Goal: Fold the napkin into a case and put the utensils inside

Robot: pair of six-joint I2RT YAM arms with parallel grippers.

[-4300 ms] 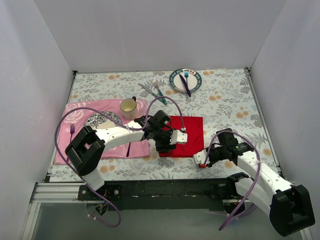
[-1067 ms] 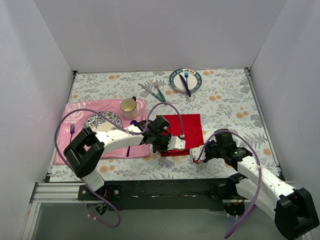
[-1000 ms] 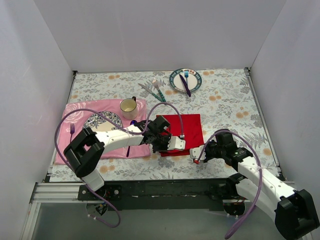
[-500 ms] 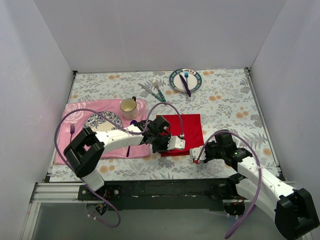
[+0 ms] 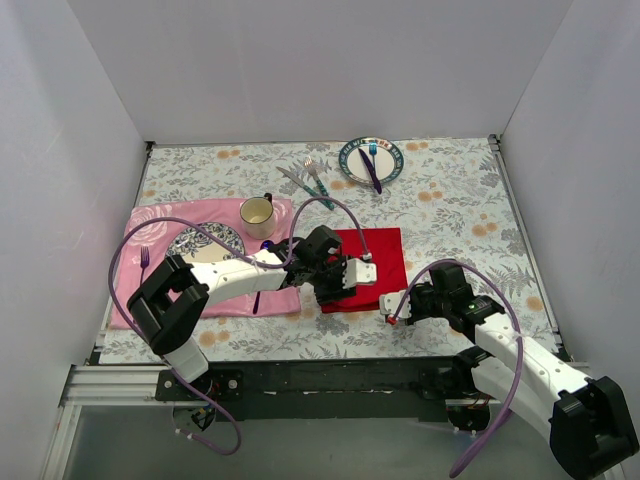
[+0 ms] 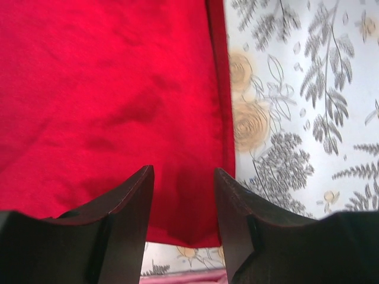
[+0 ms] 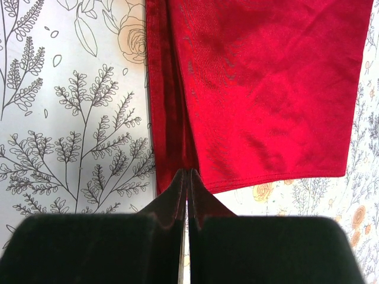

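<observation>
**Red napkin (image 5: 385, 255), attended by two grippers**

Left gripper (image 6: 183, 177): jaws parted and gripping nothing, poised low over the near part of the napkin, red cloth showing in the gap.
Right gripper (image 7: 186, 174): jaws pressed together, pinching a folded edge at the napkin's near right corner.
Napkin: spread on the floral tablecloth (image 5: 450, 210), just right of the pink placemat (image 5: 160, 225).
Teal-handled fork and knife (image 5: 312, 180): on the tablecloth beyond the napkin, apart from it, near the cup (image 5: 257, 211).
</observation>
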